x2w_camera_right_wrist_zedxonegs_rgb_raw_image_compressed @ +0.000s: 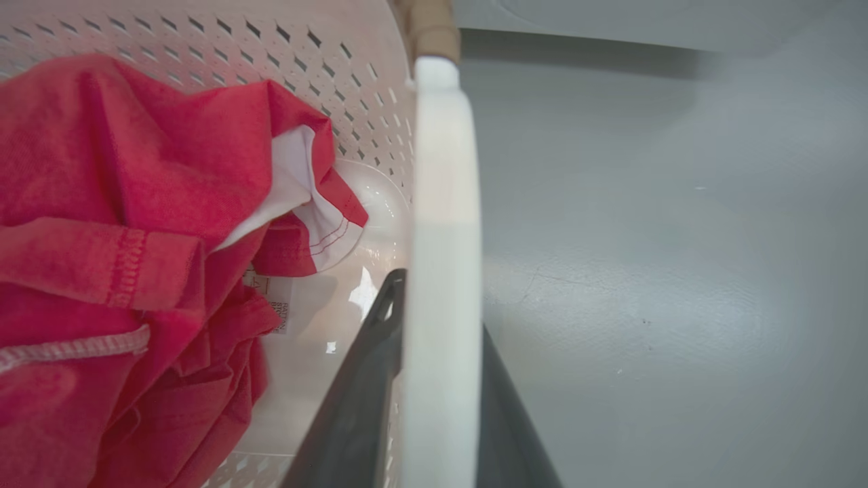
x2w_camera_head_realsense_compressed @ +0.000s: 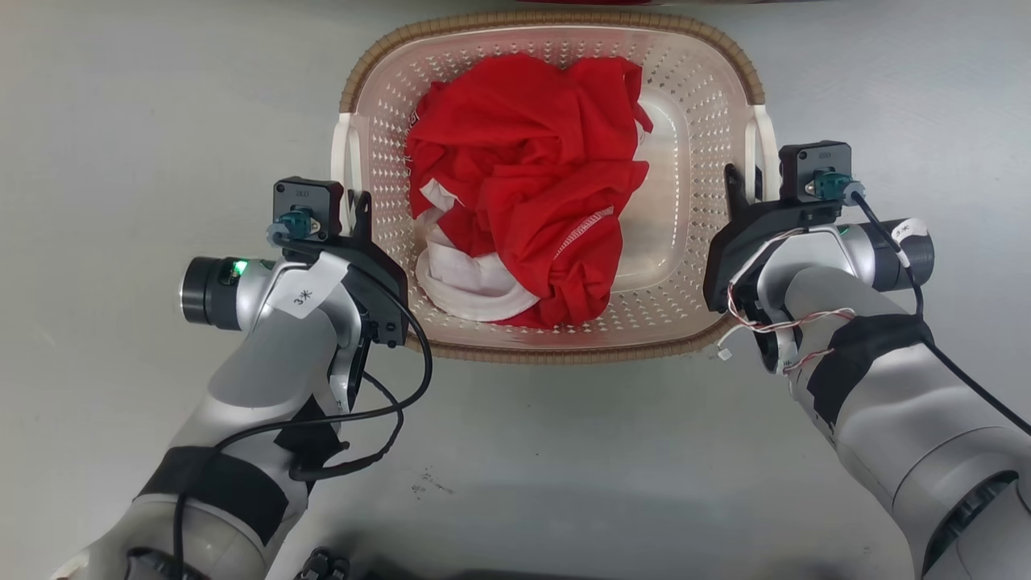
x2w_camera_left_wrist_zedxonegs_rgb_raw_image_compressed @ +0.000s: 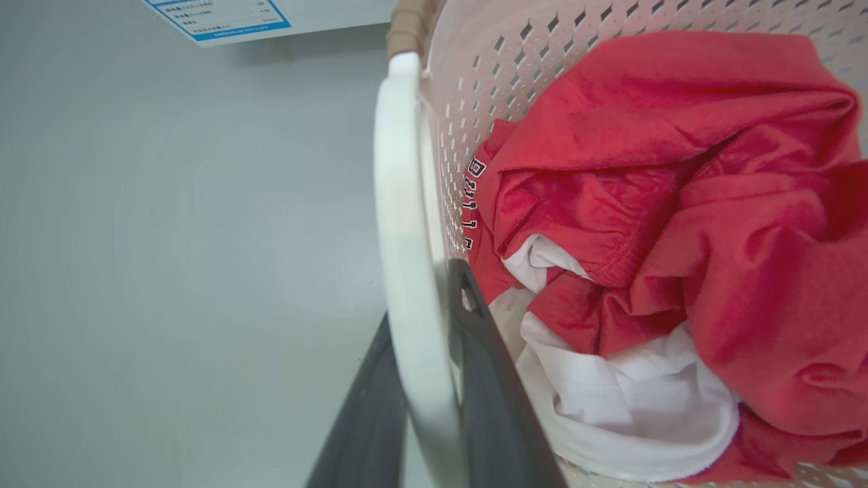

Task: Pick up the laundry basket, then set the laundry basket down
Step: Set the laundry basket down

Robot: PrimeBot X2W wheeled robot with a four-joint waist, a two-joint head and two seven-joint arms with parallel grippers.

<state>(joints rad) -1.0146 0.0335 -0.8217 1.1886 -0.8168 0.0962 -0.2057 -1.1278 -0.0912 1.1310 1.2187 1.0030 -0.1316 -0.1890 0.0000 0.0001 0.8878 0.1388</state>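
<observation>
The floor (x2w_camera_head_realsense_compressed: 121, 121) is smooth and grey, with a few small marks (x2w_camera_head_realsense_compressed: 427, 483). In the left wrist view a white sheet with a blue edge (x2w_camera_left_wrist_zedxonegs_rgb_raw_image_compressed: 217, 17) shows at the top. Its print is too small to read.

The left arm has a white tag (x2w_camera_head_realsense_compressed: 310, 290) with a "3" on it. The left gripper (x2w_camera_head_realsense_compressed: 354, 208) is at the left handle (x2w_camera_left_wrist_zedxonegs_rgb_raw_image_compressed: 407, 203), and its fingers (x2w_camera_left_wrist_zedxonegs_rgb_raw_image_compressed: 488, 379) pinch the handle, one on each side.

The basket (x2w_camera_head_realsense_compressed: 556, 352) is in the middle, between both arms. I cannot tell if it touches the floor. A red shirt (x2w_camera_head_realsense_compressed: 532, 177) and a white cloth (x2w_camera_head_realsense_compressed: 467, 282) lie inside. Black letters (x2w_camera_left_wrist_zedxonegs_rgb_raw_image_compressed: 473, 203) on the shirt are half hidden.

The right gripper (x2w_camera_head_realsense_compressed: 745, 187) pinches the right handle (x2w_camera_right_wrist_zedxonegs_rgb_raw_image_compressed: 441, 203) the same way with its fingers (x2w_camera_right_wrist_zedxonegs_rgb_raw_image_compressed: 359, 400).
</observation>
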